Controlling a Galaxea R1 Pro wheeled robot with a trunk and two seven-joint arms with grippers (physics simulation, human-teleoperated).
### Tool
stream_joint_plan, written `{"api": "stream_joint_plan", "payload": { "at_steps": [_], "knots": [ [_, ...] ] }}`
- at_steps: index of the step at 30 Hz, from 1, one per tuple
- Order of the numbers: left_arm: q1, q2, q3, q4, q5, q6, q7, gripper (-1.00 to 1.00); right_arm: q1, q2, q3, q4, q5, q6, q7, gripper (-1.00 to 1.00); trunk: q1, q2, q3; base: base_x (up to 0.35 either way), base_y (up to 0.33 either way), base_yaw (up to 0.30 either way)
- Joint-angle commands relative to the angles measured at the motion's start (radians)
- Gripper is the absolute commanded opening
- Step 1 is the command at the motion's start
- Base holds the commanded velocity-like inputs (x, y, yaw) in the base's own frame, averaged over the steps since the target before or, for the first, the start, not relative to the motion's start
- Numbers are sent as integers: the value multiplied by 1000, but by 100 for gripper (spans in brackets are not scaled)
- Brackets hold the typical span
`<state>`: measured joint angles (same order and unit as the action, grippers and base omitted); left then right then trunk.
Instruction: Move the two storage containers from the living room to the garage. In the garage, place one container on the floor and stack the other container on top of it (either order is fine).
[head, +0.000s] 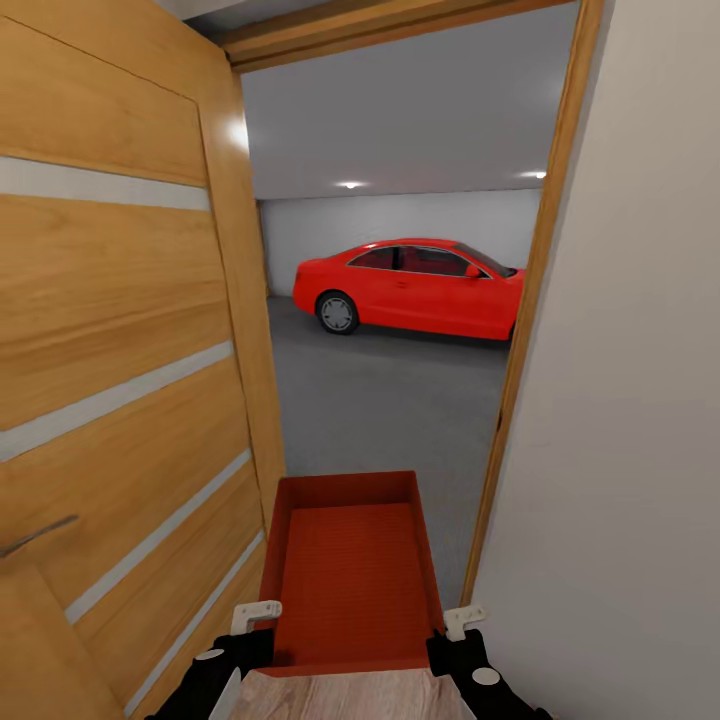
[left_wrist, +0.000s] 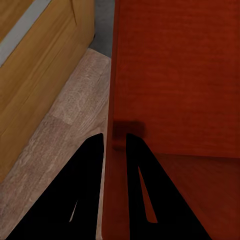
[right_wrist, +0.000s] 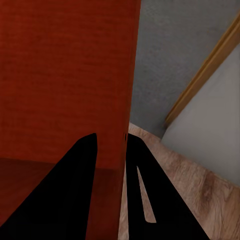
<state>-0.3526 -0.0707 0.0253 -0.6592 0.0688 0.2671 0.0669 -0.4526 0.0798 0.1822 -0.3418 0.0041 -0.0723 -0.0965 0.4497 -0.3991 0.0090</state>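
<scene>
I hold one orange-red lidless storage container (head: 350, 570) out in front of me, level, in the doorway to the garage. My left gripper (head: 255, 625) is shut on its left wall, and my right gripper (head: 455, 630) is shut on its right wall. In the left wrist view the gripper (left_wrist: 115, 137) pinches the thin wall of the container (left_wrist: 175, 75) between its dark fingers. The right wrist view shows the right gripper (right_wrist: 111, 137) clamped the same way on the container (right_wrist: 65, 65). Beyond the doorway lies the garage's dark grey floor (head: 390, 400).
An open wooden plank door (head: 120, 350) stands close on the left. The wooden door frame (head: 530, 330) and a pale wall (head: 620, 400) are close on the right. A red car (head: 420, 285) is parked at the back of the garage. Light wood flooring (head: 340, 695) is underneath me.
</scene>
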Motion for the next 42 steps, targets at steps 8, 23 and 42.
{"api": "stream_joint_plan", "payload": {
  "at_steps": [8,23,42],
  "knots": [
    [0,-2,9,-3,-21,-83,10,-100,0,34,14,3,-6,-1,24,-100,0,-1,-1,0,1,0],
    [0,-1,9,-3,-21,-82,10,-100,0,34,14,3,-6,-1,24,-100,0,-1,-1,116,181,0],
    [0,-1,9,-3,-21,-83,10,-100,0,34,14,3,-6,-1,24,-100,0,-1,-1,3,69,0]
  ]
}}
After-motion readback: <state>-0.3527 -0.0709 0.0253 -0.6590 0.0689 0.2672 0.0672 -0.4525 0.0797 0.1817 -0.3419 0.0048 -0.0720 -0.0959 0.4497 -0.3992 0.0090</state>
